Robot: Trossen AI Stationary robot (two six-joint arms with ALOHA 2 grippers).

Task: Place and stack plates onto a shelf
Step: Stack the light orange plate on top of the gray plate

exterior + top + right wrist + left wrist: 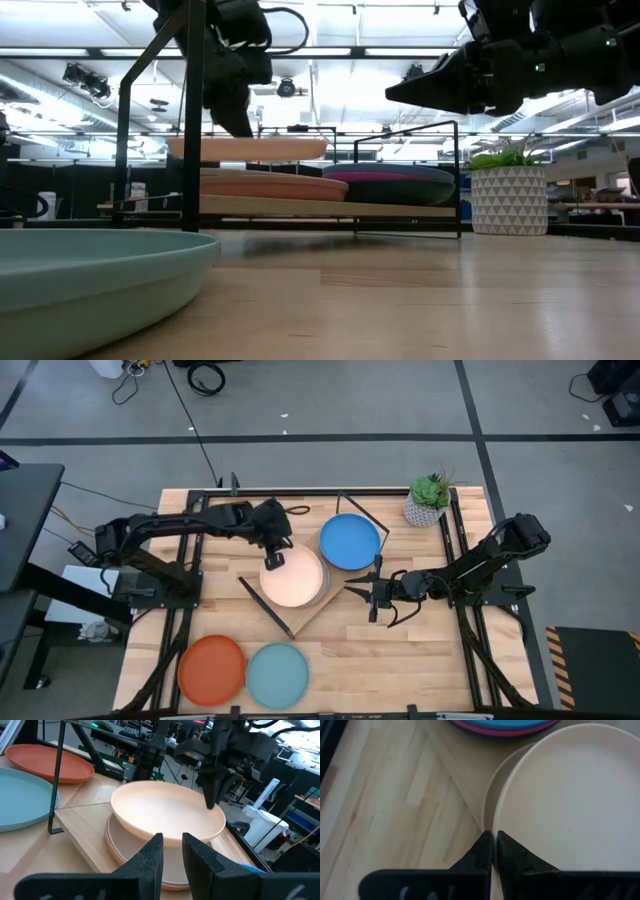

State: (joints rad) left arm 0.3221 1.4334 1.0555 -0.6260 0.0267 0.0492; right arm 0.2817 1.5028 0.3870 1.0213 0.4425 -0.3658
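The cream plate [295,578] hangs level in my left gripper [274,560] above a salmon plate [270,185] that lies on the light-wood shelf [300,618]. Beside it on the shelf is a stack topped by the blue plate [350,542], with magenta and dark rims [390,183] below it. The orange plate [212,668] and the light blue plate [277,674] lie flat on the table near its near edge. My right gripper [372,597] hovers open just right of the cream plate, its fingers [152,852] pointing at it and touching nothing. My left gripper [493,840] pinches the cream plate's rim [495,820] on the plate's far-left side, one finger inside the rim and one outside. The fingers [215,795] come from above, pointing down. The plate is lifted clear, level, a short way above the salmon plate.
A small green plant in a white pot [428,500] stands at the table's far right corner, behind the shelf. The shelf's thin black rod frame [190,110] rises around the board. Bare tabletop lies right of the light blue plate, toward the near right corner.
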